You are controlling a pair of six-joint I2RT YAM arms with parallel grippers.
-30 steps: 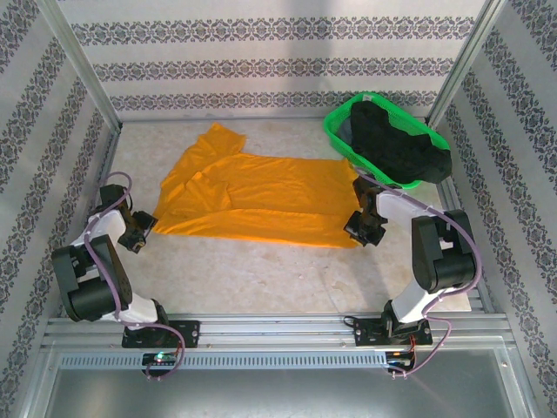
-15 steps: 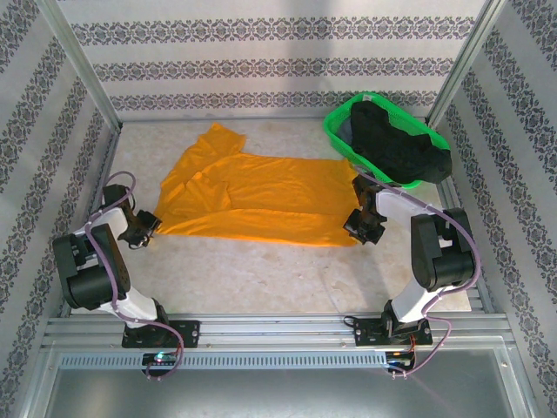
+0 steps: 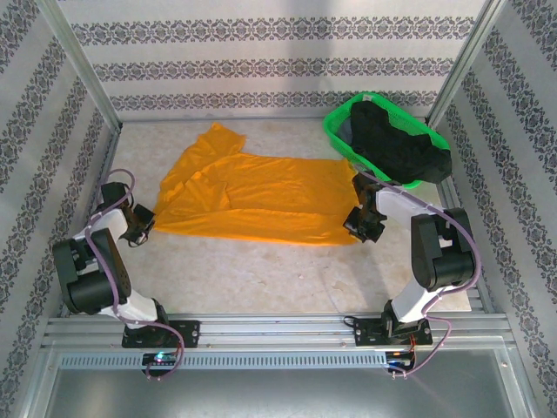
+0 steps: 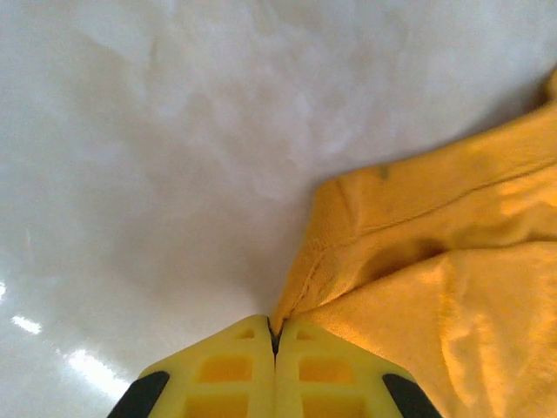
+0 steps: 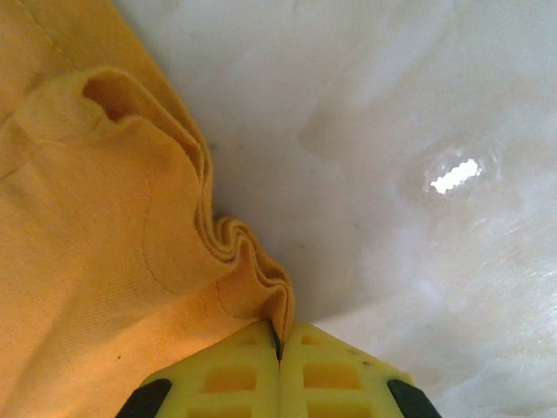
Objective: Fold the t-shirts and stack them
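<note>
Seen from the top, the orange t-shirt point(image 3: 252, 196) lies spread on the table point(image 3: 261, 279) just beside the green basket point(image 3: 334, 131), which holds the black t-shirt point(image 3: 400, 150). The left gripper point(image 3: 142, 223) meets the orange corner farthest from the basket, and the right gripper point(image 3: 359, 225) meets the front right corner. On the left wrist view, the jaws are clenched on the orange hem. On the right wrist view, the jaws are clenched on bunched orange folds.

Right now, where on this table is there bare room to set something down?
The strip of table between the orange shirt and the arm bases is bare. So is the far band along the back wall. Crowded: the basket corner, and where the left tool and right tool pinch the shirt's corners.
</note>
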